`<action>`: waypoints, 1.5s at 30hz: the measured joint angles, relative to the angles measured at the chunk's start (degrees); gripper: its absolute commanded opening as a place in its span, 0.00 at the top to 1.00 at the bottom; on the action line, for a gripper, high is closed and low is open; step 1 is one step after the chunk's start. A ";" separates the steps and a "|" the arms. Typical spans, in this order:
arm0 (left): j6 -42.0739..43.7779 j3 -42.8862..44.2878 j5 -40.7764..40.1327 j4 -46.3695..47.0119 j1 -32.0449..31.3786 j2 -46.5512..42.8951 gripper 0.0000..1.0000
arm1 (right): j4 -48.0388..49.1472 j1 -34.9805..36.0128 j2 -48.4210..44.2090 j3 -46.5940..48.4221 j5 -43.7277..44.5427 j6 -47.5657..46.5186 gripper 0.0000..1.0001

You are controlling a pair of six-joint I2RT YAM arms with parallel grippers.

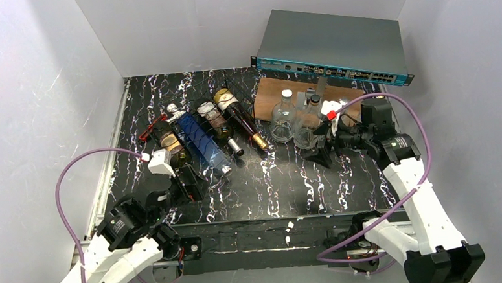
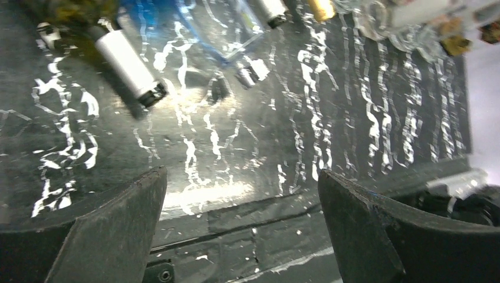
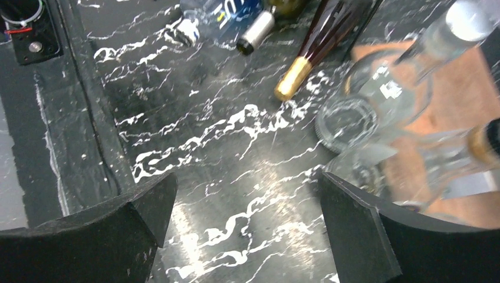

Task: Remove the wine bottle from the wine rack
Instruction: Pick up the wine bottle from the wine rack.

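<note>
The black wire wine rack (image 1: pixel 185 109) lies at the table's back left with several bottles lying in it. A dark wine bottle (image 1: pixel 241 119) with a gold cap is at its right end, and its neck shows in the right wrist view (image 3: pixel 318 41). Beside it are a silver-capped bottle (image 1: pixel 218 127) and a blue bottle (image 1: pixel 200 144). My right gripper (image 1: pixel 318 144) (image 3: pixel 246 177) is open over bare table, right of the rack, close beside clear glass bottles (image 1: pixel 296 119). My left gripper (image 1: pixel 189 180) (image 2: pixel 242 172) is open at the rack's near side, holding nothing.
A brown wooden board (image 1: pixel 268 92) lies behind the clear glass bottles (image 3: pixel 383 94). A grey network switch (image 1: pixel 331 46) sits at the back right. White walls close the left, back and right sides. A raised black strip (image 1: pixel 266 235) runs along the near edge.
</note>
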 measured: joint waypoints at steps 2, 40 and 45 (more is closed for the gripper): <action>-0.63 0.00 -2.80 -0.85 0.00 1.29 0.01 | 0.04 -1.46 -0.50 -2.99 -1.31 -0.09 0.02; -5.05 -14.67 -34.71 28.24 0.00 28.00 0.35 | 8.61 -7.67 0.35 -15.04 -10.71 -0.09 0.02; -5.05 -16.26 -37.09 32.24 0.00 32.59 0.38 | 8.63 -7.67 -0.07 -15.04 -10.49 -0.09 0.02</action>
